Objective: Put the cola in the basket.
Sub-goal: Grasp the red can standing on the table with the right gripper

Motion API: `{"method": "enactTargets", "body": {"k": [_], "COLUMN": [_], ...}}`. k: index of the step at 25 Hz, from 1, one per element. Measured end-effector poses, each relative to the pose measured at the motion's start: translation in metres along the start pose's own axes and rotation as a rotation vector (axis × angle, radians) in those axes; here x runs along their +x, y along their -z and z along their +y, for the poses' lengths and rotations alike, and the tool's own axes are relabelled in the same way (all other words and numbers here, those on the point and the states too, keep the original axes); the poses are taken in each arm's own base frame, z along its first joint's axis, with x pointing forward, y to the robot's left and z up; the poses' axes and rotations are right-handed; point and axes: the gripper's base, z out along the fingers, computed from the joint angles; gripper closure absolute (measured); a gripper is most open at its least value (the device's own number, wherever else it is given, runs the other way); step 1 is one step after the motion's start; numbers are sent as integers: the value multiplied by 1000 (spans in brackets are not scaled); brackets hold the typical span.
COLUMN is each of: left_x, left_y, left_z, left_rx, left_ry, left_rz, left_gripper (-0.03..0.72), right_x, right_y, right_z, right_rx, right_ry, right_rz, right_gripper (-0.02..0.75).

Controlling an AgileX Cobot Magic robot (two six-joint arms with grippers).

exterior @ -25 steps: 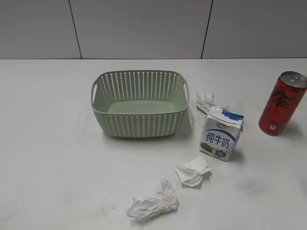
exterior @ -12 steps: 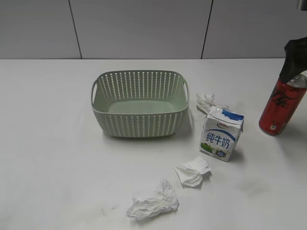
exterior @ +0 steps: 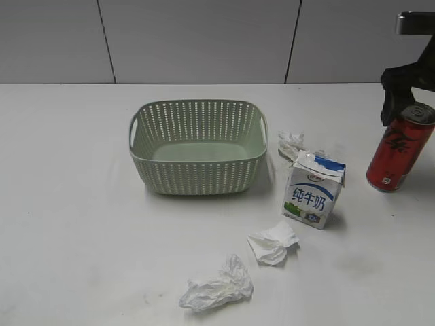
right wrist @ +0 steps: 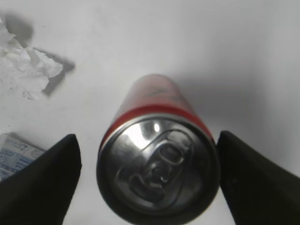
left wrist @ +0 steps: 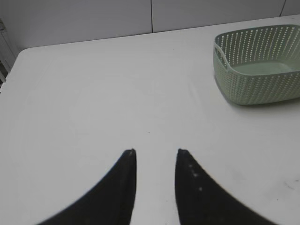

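The cola (exterior: 397,149) is a tall red can with a silver top, standing upright at the far right of the table. The right wrist view shows it from above (right wrist: 157,171). My right gripper (exterior: 406,95) is open just above the can's top, with one finger on each side of it (right wrist: 146,136) and neither touching it. The pale green basket (exterior: 197,166) stands empty at the middle of the table, well left of the can, and also shows in the left wrist view (left wrist: 262,89). My left gripper (left wrist: 154,151) is open and empty over bare table, left of the basket.
A white-and-blue milk carton (exterior: 312,190) stands between the basket and the can, and its corner shows in the right wrist view (right wrist: 14,157). Crumpled tissues (exterior: 272,243) lie at the front (exterior: 217,286), before the carton and behind it (exterior: 292,144), (right wrist: 26,70).
My right gripper has come into the exterior view from the upper right edge and now sits over the top of the can. The can, the basket and the carton have not moved.
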Motion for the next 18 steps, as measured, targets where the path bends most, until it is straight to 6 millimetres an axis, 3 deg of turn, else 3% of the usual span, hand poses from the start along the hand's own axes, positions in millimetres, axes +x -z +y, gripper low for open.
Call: {"method": "enactTargets", "body": {"k": [7,11,15,18], "left_x": [0,0,0,0], "left_y": [0,0,0,0], "left_z": [0,0,0,0], "left_rx": [0,0,0,0], "left_ry": [0,0,0,0], "left_rz": [0,0,0,0], "left_gripper": [459,459,459,459], "right_x": [-1,-1,-1,-1], "right_y": [-28,-31,-31,-31], "right_z": [0,0,-1,-1], "right_rx": [-2,3,9,9], "right_ry": [-42,-79,-92,-95], "right_rz": [73,78,78,78], "right_gripper": [73,121,217,217]}}
